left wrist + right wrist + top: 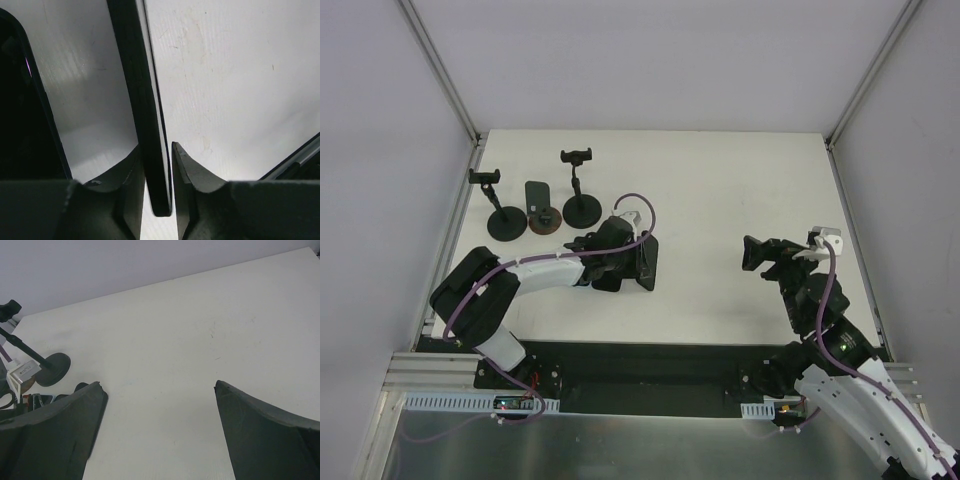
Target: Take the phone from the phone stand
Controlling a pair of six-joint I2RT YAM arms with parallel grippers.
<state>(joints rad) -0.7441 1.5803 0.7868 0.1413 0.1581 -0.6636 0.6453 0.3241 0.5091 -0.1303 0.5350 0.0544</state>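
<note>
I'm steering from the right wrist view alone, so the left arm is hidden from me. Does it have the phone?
Observer: Yes. In the left wrist view the thin black phone sits edge-on between the fingers of the left gripper.
Operator: Is it clear of the stands?
Observer: From above, it is right of the nearest black round-based stand, apart from it.
Operator: Where is my gripper relative to it?
Observer: From above, the right gripper is far to the phone's right, over the white table.
</note>
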